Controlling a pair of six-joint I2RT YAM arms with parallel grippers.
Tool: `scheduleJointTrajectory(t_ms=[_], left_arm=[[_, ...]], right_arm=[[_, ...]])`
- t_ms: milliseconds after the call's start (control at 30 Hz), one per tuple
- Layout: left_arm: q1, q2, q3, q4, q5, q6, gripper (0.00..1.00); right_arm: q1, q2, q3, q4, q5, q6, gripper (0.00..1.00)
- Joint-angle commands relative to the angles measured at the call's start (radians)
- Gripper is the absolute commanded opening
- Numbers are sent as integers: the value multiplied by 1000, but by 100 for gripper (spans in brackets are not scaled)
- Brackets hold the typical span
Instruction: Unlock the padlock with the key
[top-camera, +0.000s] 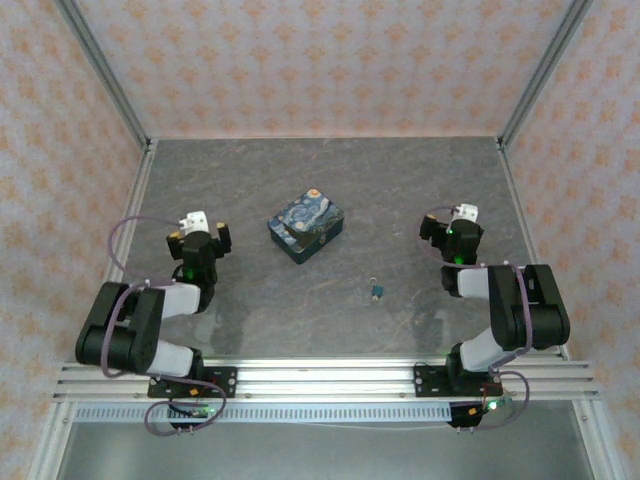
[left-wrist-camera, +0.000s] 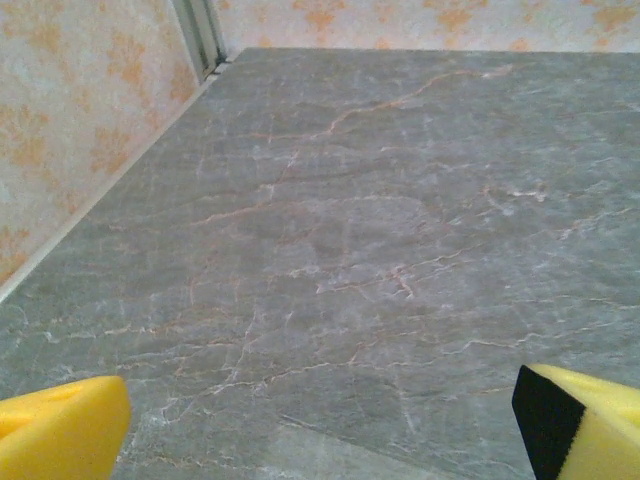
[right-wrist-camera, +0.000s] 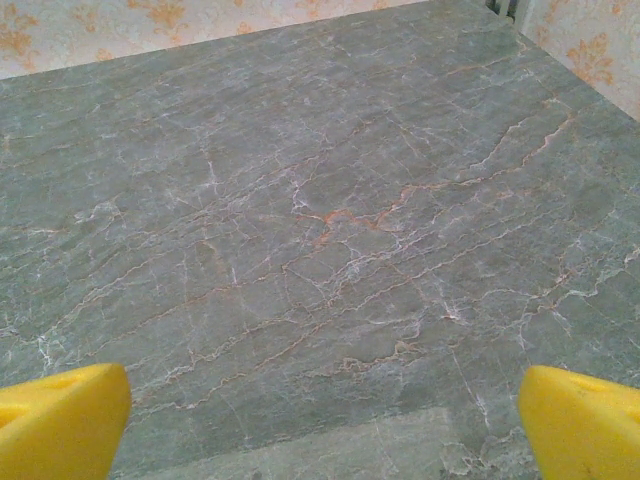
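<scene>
You have the padlock (top-camera: 376, 291) lying on the grey marbled table (top-camera: 400, 180), right of centre and toward the near edge. It is a tiny teal body with a pale bit at its far end, too small to tell shackle from key. Farther off and to its left sits the box (top-camera: 306, 223) printed with a swirling night sky, well apart from the lock.

Your left gripper (top-camera: 200, 232) hovers over the left side of the table, left of the box. Your right gripper (top-camera: 458, 228) hangs over the right side, right of the padlock and farther back. Neither touches anything.

In the left wrist view the left gripper (left-wrist-camera: 320, 430) has its yellow fingers (left-wrist-camera: 60, 430) spread wide, with bare table between them. The right gripper (right-wrist-camera: 320, 425) looks the same in its own view — fingers (right-wrist-camera: 585, 425) released, grasping nothing.
</scene>
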Motion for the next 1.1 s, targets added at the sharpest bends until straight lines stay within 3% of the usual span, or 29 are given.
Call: scheduleJointTrajectory(t_ms=[0, 100, 1067], left_arm=[[14, 26, 29, 47, 46, -32, 100], [19, 43, 98, -55, 75, -22, 100], [4, 52, 106, -55, 60, -2, 100]], right_arm=[[-4, 1, 11, -3, -11, 9, 99], [-5, 1, 11, -3, -11, 9, 99], [-3, -1, 9, -2, -11, 8, 99]])
